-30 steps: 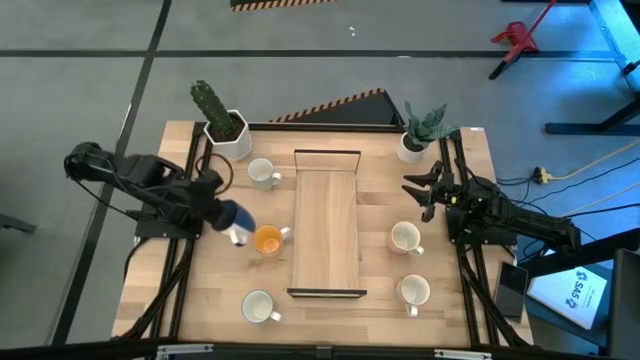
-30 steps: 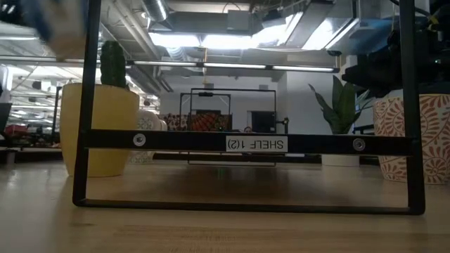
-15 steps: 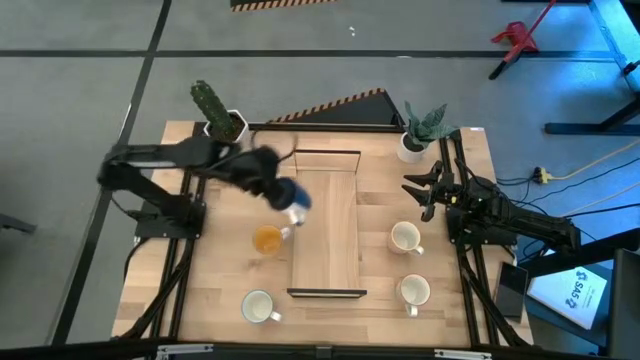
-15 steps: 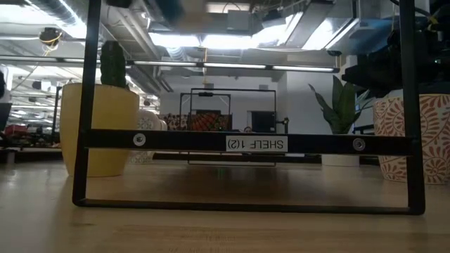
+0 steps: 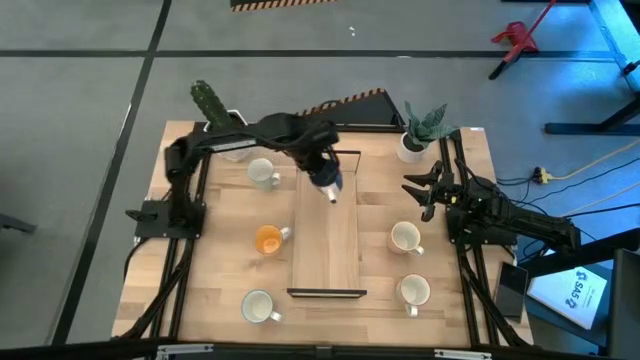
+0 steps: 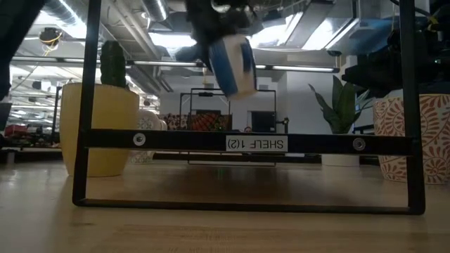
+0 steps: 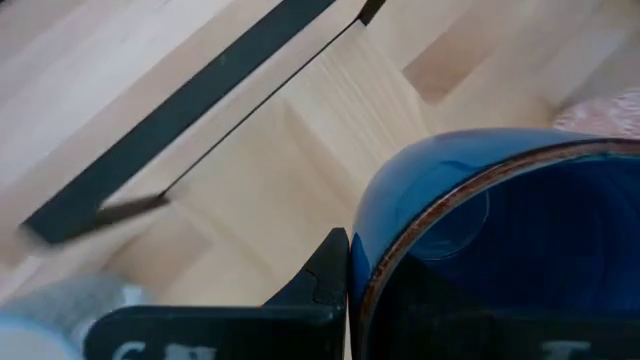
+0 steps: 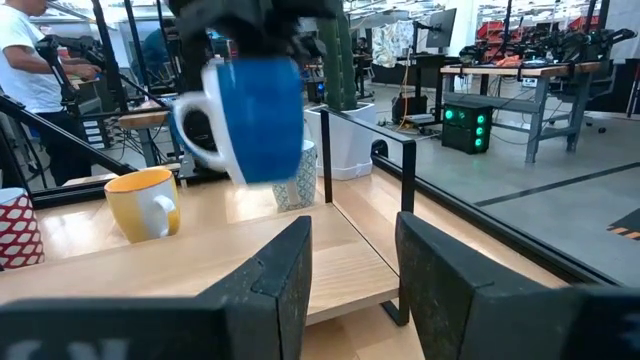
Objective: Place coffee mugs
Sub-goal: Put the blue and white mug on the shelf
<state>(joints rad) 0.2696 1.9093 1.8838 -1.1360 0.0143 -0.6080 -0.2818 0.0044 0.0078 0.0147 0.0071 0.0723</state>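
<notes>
We saw the left hand [image 5: 322, 172] clamped on the blue mug [image 5: 328, 181], held in the air above the far end of the shelf [image 5: 326, 250] on the worktop [image 5: 230, 275]. The right hand [image 5: 428, 195] waited at the right, fingers apart and empty.

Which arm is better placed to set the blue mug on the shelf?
Left. Its claw holds the blue mug above the shelf; the right claw waits open at the table's right edge.

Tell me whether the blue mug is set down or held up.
Held up: the left tool carries the blue mug above the shelf.
</notes>
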